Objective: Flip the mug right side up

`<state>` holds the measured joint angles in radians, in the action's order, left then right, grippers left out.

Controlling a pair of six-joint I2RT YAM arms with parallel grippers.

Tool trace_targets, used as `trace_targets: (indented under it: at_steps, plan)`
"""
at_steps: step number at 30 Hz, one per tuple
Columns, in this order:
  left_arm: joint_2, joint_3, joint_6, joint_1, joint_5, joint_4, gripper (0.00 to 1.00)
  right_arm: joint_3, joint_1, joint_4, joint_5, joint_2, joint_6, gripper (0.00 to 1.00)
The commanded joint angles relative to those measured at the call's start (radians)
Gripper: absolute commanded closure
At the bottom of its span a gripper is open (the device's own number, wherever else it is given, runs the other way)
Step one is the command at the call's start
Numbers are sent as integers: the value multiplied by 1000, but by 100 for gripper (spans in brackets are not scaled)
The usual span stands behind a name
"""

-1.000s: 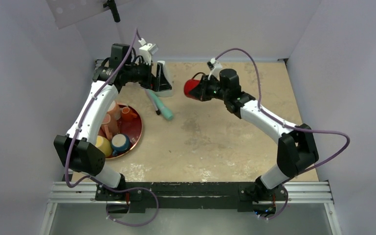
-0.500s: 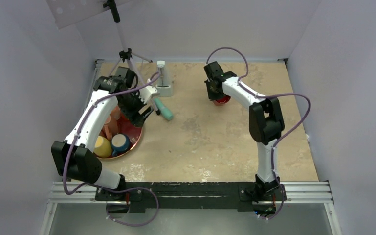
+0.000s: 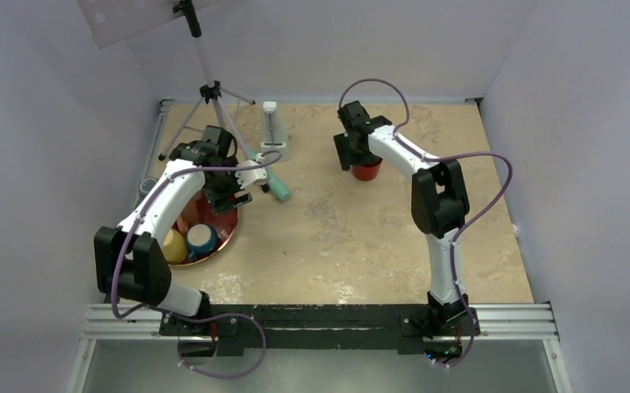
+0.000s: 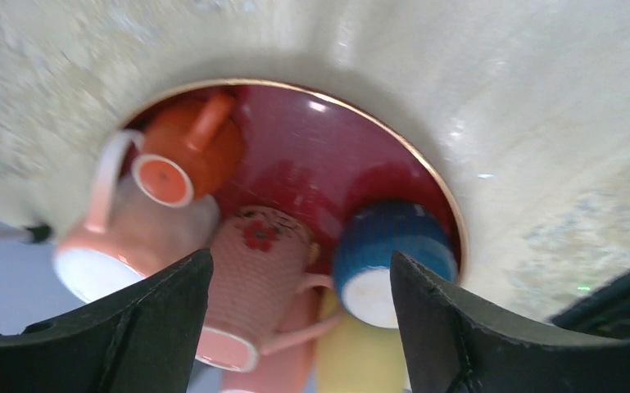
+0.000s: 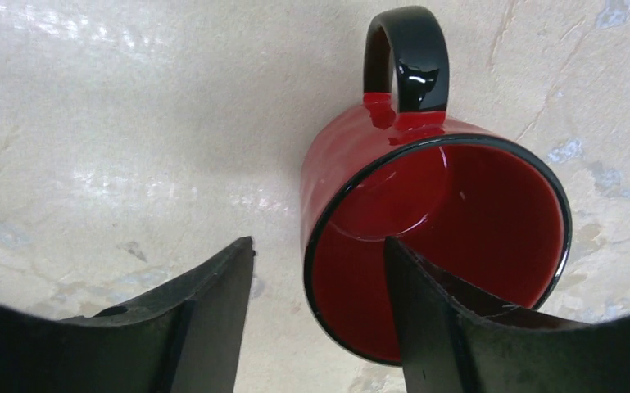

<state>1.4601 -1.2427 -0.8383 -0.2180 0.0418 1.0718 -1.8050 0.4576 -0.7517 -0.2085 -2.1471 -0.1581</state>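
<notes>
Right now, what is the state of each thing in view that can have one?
red mug, upright on the table, mouth up.
right fingers, open, astride the mug's rim, not clamping it.
left fingers, open, empty, above the red plate.
red plate, loaded with several mugs.

Dark red plate (image 3: 228, 223) on left side of beige surface (image 3: 336, 246), holding several mugs packed together: blue mug (image 3: 201, 237) and yellow mug (image 3: 172, 244) at near side, orange mug (image 4: 188, 155), pink patterned mug (image 4: 254, 278), salmon mug (image 4: 123, 237). Teal cylinder (image 3: 277, 187) lying just right of plate. White stand (image 3: 272, 131) upright at far edge. Tripod (image 3: 211, 88) in far left corner.
</notes>
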Motion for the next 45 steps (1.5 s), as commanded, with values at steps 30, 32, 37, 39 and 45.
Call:
trace_targets:
  at_steps: [30, 32, 37, 39, 45]
  plan:
    - [278, 173, -641, 49, -138, -527, 49, 192, 12, 100, 146, 407, -10, 34]
    - [278, 190, -679, 49, -136, -582, 52, 196, 13, 103, 152, 409, -9, 34]
    - [282, 200, -746, 53, -148, -605, 72, 206, 13, 105, 184, 417, -14, 34]
    - [280, 195, -756, 55, -155, -587, 86, 210, 12, 109, 201, 425, -16, 34]
    - [267, 78, -597, 57, -155, -412, 100, 207, 15, 93, 204, 448, -16, 34]
